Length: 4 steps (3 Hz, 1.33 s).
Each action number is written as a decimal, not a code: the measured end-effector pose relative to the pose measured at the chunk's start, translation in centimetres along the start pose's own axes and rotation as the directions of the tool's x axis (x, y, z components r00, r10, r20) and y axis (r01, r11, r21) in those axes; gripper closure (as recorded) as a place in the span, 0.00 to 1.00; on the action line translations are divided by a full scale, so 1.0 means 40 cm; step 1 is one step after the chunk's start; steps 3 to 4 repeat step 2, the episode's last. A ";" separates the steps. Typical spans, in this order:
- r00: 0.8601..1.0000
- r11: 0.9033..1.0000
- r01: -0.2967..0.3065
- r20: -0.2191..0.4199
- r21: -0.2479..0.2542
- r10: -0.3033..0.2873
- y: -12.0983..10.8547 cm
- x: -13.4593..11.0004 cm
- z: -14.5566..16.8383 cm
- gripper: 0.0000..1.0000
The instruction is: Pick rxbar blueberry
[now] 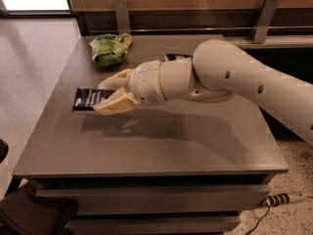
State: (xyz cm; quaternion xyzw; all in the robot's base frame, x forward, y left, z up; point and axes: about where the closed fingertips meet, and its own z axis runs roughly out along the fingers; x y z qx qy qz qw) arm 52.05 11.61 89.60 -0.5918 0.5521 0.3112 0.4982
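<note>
Rxbar blueberry [87,98] held above table [171,148], left side; gripper [99,98] at its right end (arm enters from right). Green snack bag [110,48] behind it, back-left; chip bag [176,57] behind arm, partly hidden.

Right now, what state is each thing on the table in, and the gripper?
gripper: closed, holding the bar's right end.
rxbar blueberry: lifted off the table.
green snack bag: crumpled, lying at the far left corner.
dark blue bag: mostly hidden behind the arm.
</note>
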 end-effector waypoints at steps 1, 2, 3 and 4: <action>0.999 0.999 0.039 0.025 -0.005 -0.039 -0.017 -0.048 -0.024 1.00; 0.997 0.999 0.037 0.069 -0.002 -0.036 -0.006 -0.040 -0.018 1.00; 0.997 0.999 0.037 0.069 -0.002 -0.036 -0.006 -0.040 -0.018 1.00; 0.997 0.999 0.037 0.069 -0.002 -0.036 -0.006 -0.040 -0.018 1.00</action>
